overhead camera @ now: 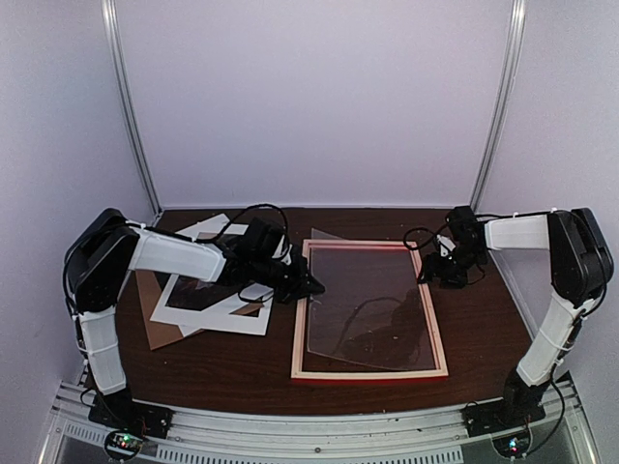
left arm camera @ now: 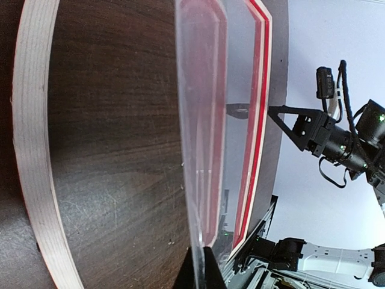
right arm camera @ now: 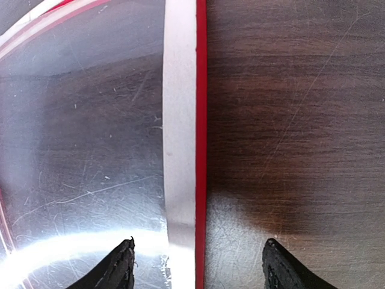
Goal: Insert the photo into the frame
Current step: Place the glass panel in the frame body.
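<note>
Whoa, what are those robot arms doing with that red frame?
The left hand is pinching the edge of a clear sheet, holding it tilted over the frame, which lies pale side up on the table. The right hand hangs open above the frame's right rail. Inside the frame the tabletop shows through the sheet.

Frame (overhead camera: 369, 371): large rectangle of thin wooden strips, lying flat at the centre of the table (overhead camera: 242, 372), back up. Back face is pale bare wood, and red shows along the outer edge, clearest on the near rail. Long sides run away from the arm bases. A clear pane (overhead camera: 368, 300) sits in the opening, skewed: its far corner pokes past the far rail and its left edge is raised off the left rail.

Photo (overhead camera: 198, 295): left of the frame, apart from it. Only a dark patch shows through the window of the white mat (overhead camera: 208, 317), so it is likely the print. No picture detail can be read, and it is partly hidden.
</note>
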Controlling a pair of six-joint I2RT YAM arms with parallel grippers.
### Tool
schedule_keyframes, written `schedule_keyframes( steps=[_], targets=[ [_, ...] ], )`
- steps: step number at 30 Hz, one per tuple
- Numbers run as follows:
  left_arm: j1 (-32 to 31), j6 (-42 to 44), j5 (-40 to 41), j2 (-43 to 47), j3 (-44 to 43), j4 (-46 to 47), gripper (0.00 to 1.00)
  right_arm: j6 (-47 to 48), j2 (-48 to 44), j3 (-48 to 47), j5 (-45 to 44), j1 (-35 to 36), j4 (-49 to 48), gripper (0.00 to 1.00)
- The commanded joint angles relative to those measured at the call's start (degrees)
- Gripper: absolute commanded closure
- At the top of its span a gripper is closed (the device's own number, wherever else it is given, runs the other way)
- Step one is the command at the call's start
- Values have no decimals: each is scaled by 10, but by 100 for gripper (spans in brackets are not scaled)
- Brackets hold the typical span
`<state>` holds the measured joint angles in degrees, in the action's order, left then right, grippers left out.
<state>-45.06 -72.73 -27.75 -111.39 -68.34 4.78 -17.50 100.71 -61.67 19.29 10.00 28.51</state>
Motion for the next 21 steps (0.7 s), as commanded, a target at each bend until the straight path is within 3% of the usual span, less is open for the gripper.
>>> schedule_keyframes(
  steps=[1, 10, 21],
  targets=[
    [-2, -9, -27, -12, 3, 27, 100, 6, -1, -6, -2, 6, -4, 28],
    [-4, 11, -24, -22, -13, 11, 99, 7, 4, -14, -1, 11, 1, 29],
    [-5, 28, -28, -42, -31, -8, 80, 12, -25, -29, 0, 29, 6, 29]
  ],
)
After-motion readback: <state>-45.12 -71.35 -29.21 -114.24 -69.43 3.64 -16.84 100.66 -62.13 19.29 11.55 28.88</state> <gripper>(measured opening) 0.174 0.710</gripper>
